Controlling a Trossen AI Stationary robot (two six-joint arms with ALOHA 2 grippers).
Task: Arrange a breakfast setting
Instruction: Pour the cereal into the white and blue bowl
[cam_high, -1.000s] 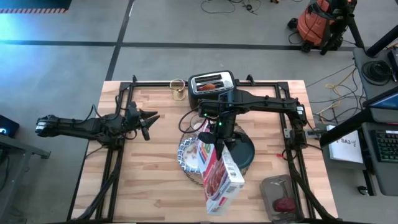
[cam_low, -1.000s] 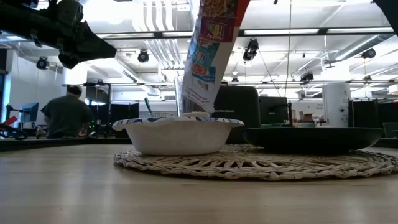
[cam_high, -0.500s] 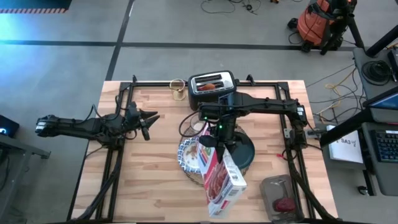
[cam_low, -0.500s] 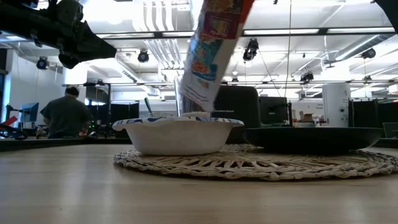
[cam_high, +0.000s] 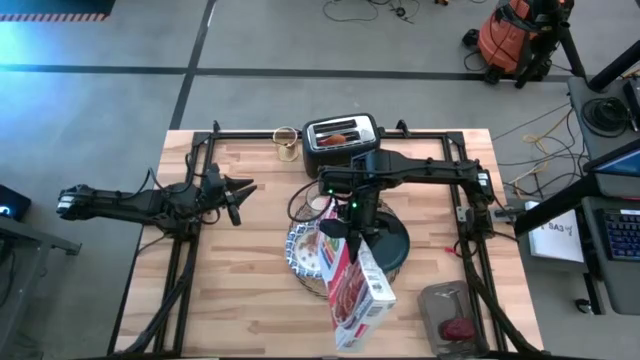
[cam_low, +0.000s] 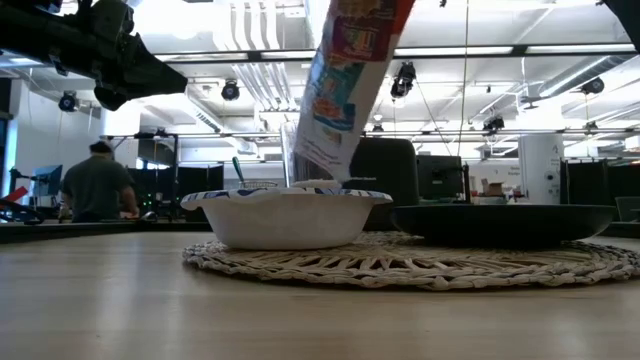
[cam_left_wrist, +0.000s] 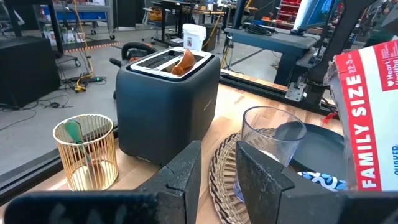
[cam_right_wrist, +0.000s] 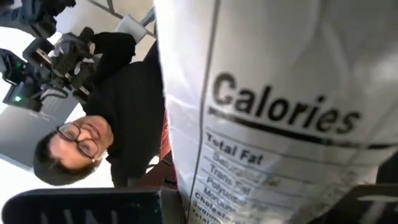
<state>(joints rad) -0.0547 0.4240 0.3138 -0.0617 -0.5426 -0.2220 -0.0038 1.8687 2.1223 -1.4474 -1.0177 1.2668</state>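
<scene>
A woven straw placemat (cam_low: 400, 265) lies mid-table. On it sit a blue-and-white bowl (cam_high: 303, 250), a dark teal plate (cam_high: 395, 245) and a clear glass (cam_left_wrist: 270, 149). My right gripper (cam_high: 350, 232) is shut on a cereal box (cam_high: 358, 290), which is tilted with its lower end just above the bowl (cam_low: 285, 215). A brown pastry (cam_left_wrist: 182, 62) stands in a slot of the black toaster (cam_high: 343, 135) at the far edge. My left gripper (cam_high: 245, 190) hovers empty at the left, its fingers (cam_left_wrist: 186, 168) a little apart. My right gripper holds the cereal box between its two fingers, coming from above. The box's narrow nutrition panel (cam_right_wrist: 273, 118) faces the wrist camera and fills the space between the fingers. The box is lifted clear and slants, its lower end (cam_low: 325, 160) over the bowl and its other end raised toward the near edge.
A gold wire cup (cam_high: 286, 142) stands left of the toaster. A clear container with something red in it (cam_high: 452, 318) sits at the near right corner. Black frame rails run along the table's sides. A person (cam_low: 97, 185) stands in the room behind.
My right gripper has tipped the cereal box slightly, and the box's raised part now leans a little farther toward the right in the low view. Its lower end stays over the bowl. The person in the background has shifted.
</scene>
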